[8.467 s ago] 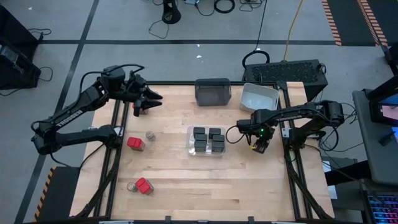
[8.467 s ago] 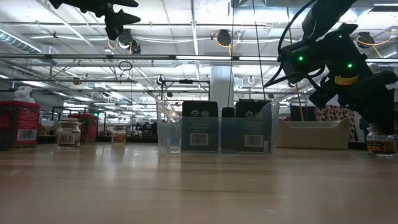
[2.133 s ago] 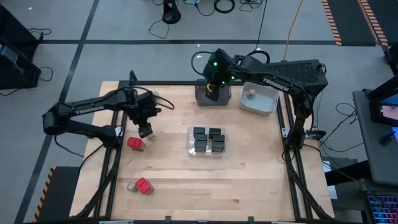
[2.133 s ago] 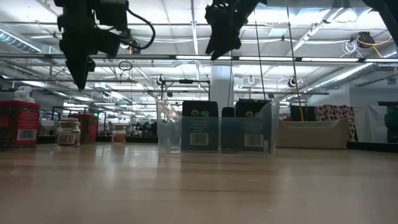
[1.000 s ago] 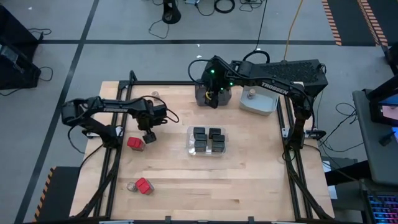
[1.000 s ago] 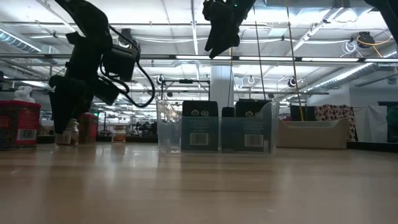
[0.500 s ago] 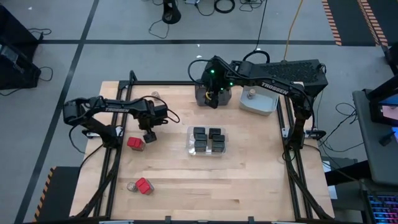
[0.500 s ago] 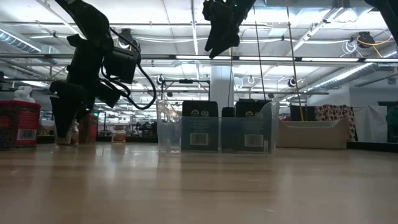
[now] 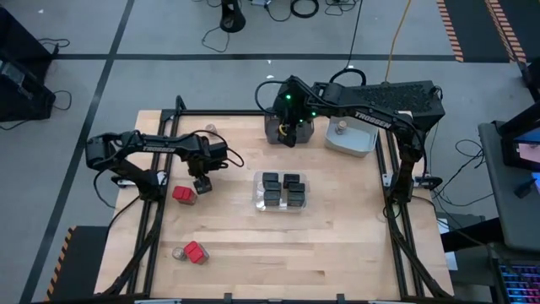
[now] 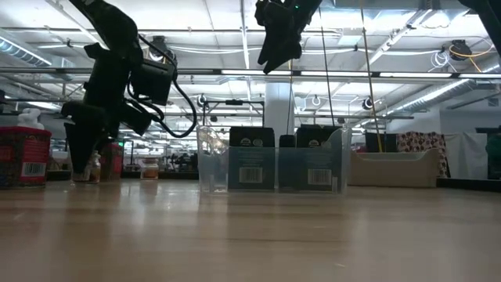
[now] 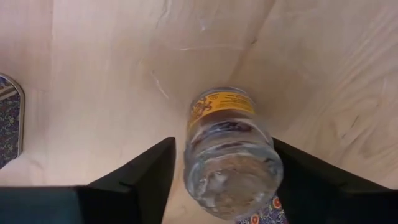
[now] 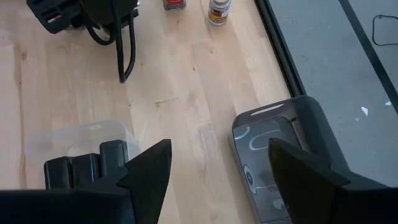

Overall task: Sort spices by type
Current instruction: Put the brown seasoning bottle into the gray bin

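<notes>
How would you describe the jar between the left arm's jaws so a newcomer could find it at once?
Start at the clear bin of dark boxes mid-table and look toward the left arm. Its gripper stands beside a red-topped box, and between its jaws sits a small round glass jar. Unlike that boxy neighbour, it is clear, with a yellow label.

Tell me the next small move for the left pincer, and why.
Probably close the left pincer on the jar. Its fingers straddle the jar, upright on the table beside a red box, with a sliver of wood showing at one finger, so it looks ungripped. The right pincer waits open over the dark grey bin.
</notes>
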